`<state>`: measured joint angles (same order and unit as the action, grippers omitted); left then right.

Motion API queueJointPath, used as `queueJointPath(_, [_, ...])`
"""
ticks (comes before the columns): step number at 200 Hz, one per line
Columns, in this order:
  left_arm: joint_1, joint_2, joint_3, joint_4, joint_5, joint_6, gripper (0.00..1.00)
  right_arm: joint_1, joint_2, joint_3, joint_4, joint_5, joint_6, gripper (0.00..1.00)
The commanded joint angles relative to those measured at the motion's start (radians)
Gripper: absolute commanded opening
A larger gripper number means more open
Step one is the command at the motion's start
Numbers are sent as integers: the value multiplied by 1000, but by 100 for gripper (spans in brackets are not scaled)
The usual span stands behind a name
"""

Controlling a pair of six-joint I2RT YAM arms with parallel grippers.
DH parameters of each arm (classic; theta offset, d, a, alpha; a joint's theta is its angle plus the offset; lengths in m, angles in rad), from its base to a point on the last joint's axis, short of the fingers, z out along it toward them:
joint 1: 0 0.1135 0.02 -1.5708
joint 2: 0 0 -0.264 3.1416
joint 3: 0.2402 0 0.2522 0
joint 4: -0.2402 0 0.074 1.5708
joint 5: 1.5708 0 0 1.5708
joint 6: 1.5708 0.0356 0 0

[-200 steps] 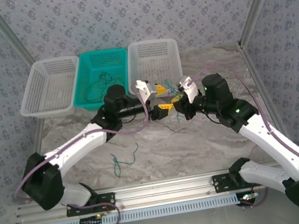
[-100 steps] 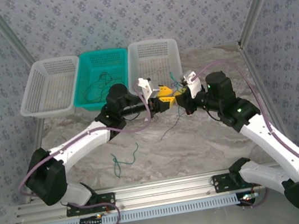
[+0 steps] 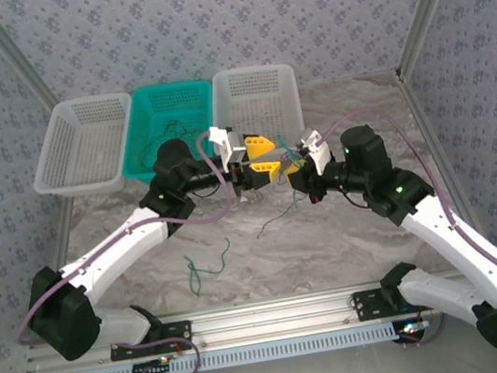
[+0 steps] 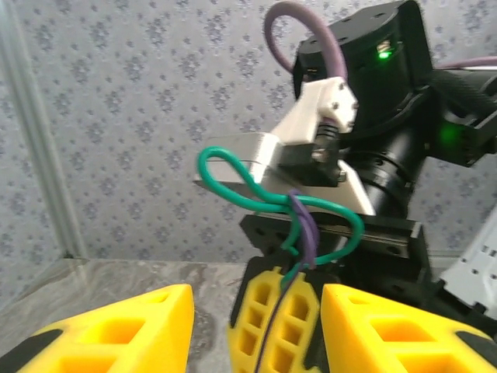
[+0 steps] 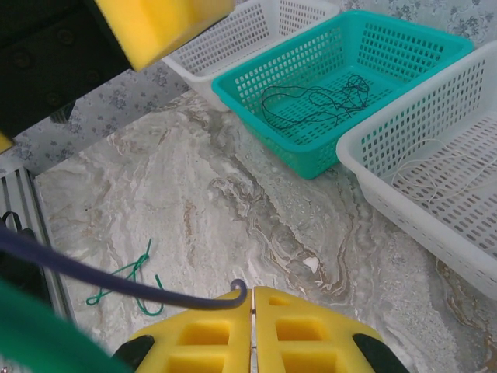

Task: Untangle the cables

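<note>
Over mid-desk, toward the far edge: right pincer (image 5: 252,299) pressed together on a small tangle of cables (image 4: 283,206). Green loops spread sideways. One dark strand (image 3: 279,214) hangs slantwise toward the near edge.

Left pincer (image 3: 258,159) spread, both fingers short of the right one's tips.

Loose green strand (image 3: 207,269) lies crooked by the near edge, left of middle.

Dark strands (image 5: 314,97) in the teal basket (image 3: 192,96) at the far edge. Corner-side white basket (image 3: 61,164) and middle white basket (image 3: 255,77) flank it.

Grey marbled desk (image 3: 360,235). Flowered grey-blue wallpaper (image 3: 202,14) all round.
</note>
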<state>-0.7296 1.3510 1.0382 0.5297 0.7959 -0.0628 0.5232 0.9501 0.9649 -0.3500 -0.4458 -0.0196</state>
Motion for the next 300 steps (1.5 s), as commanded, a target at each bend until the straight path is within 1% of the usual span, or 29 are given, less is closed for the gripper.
queueJointPath(1, [-2, 6, 52, -4, 92, -26, 48, -2, -2, 15, -14, -20, -8, 0])
queueJointPath(15, [-4, 22, 65, -11, 86, -43, 48, -2, -3, 14, -10, -25, -4, 0])
queueJointPath(38, [-18, 67, 87, 60, 84, -100, 48, -3, -2, 6, 4, -26, 6, 0])
queueJointPath(50, [-34, 90, 107, 69, 90, -103, 48, -2, -2, 4, 4, -25, 8, 0])
queueJointPath(68, [-56, 120, 141, 31, 104, -83, 49, -2, -4, 10, -7, -19, 1, 0])
queueJointPath(85, [-63, 145, 141, 55, 114, -104, 48, -2, -10, 12, -17, -10, -3, 0])
queueJointPath(108, [-62, 154, 134, 87, 93, -126, 33, -3, -17, 9, -14, -8, -5, 0])
queueJointPath(118, [-62, 151, 129, 87, 73, -123, 17, -5, -18, 5, -16, -5, -6, 0])
queueJointPath(134, [-61, 134, 125, 53, 40, -95, 0, -9, -25, -3, -18, 6, -5, 0])
queueJointPath(150, [-55, 111, 119, 4, 7, -63, 0, -16, -39, -18, -10, 32, 2, 0])
queueJointPath(167, [-39, 79, 95, 7, -46, -70, 0, -30, -58, -45, 5, 94, 20, 0])
queueJointPath(186, [6, 20, 62, 7, -147, -110, 0, -59, -76, -87, 17, 227, 51, 0])
queueJointPath(198, [43, -32, 38, -6, -238, -128, 0, -88, -81, -118, 14, 319, 82, 0])
queueJointPath(207, [69, -73, 25, -28, -296, -132, 0, -114, -80, -140, 10, 358, 99, 0])
queueJointPath(215, [90, -103, 22, -58, -332, -129, 0, -142, -78, -164, 10, 361, 116, 0])
queueJointPath(228, [111, -142, 24, -112, -386, -117, 0, -184, -78, -205, 31, 331, 142, 0])
queueJointPath(242, [127, -166, 33, -165, -422, -105, 0, -220, -77, -242, 57, 313, 169, 0])
queueJointPath(253, [136, -182, 34, -187, -453, -103, 0, -245, -76, -261, 66, 321, 188, 0])
queueJointPath(267, [153, -207, 20, -193, -489, -110, 0, -284, -70, -275, 58, 361, 231, 0])
queueJointPath(280, [182, -236, 12, -196, -514, -129, 0, -339, -56, -283, 31, 441, 300, 0])
queueJointPath(290, [215, -257, 15, -212, -526, -150, 0, -391, -41, -288, 2, 507, 381, 0])
queueJointPath(295, [231, -266, 20, -221, -527, -162, 0, -421, -34, -293, -2, 502, 404, 0])
queueJointPath(300, [250, -272, 26, -237, -526, -174, 0, -450, -30, -301, 11, 461, 409, 0])
